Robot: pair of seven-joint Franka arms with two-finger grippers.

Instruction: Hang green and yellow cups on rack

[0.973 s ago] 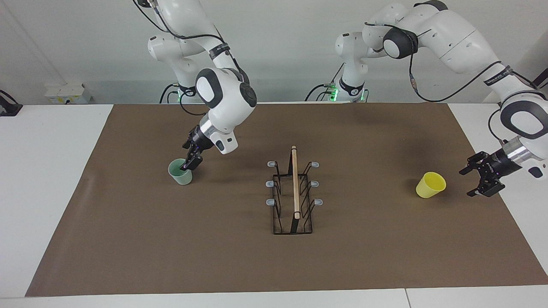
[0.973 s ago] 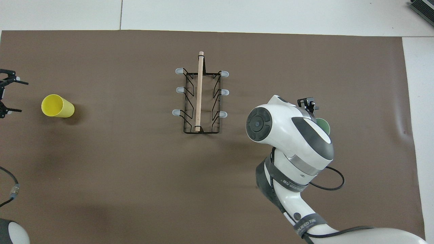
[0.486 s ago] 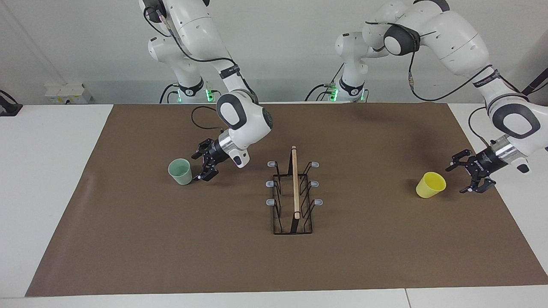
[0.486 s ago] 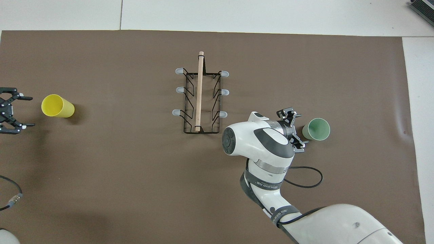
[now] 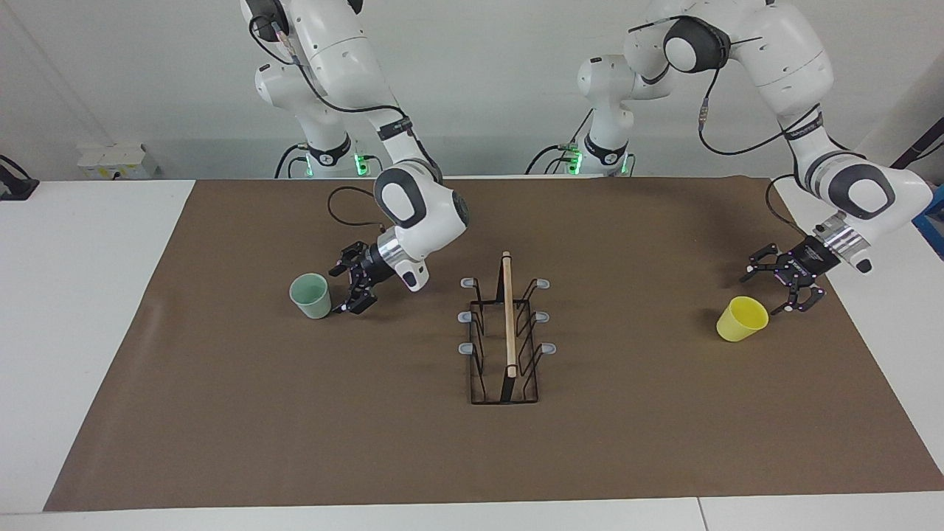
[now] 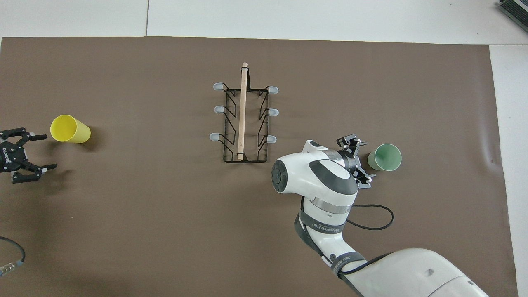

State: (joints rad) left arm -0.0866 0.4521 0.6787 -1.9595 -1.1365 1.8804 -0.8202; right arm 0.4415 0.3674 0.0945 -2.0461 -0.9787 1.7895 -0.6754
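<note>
Sitting untouched on the worktop at opposite ends, green cup point(image 5: 310, 296) and yellow cup point(image 5: 741, 318) are awaiting pickup, rack point(image 5: 506, 339) pegs bare, right claw point(image 5: 352, 284) and left claw point(image 5: 783, 285) both released beside them.

1. Both arms have glossy white shells built from rounded segments, with small dark screw holes dotting the covers.
2. Dark grey caps and bands mark the joints; in the overhead view the right arm's wrist joint shows a round dark grey disc with a ring pattern.
3. A brushed silver collar joins each wrist to its black pincer: the right pincer point(image 5: 352, 287) and the left pincer point(image 5: 783, 289) are skeletal link frames with thin fingers.
4. Black cables run along the outside of each arm, held by black straps with small white lettering.
5. Green lights glow at both bases.
</note>
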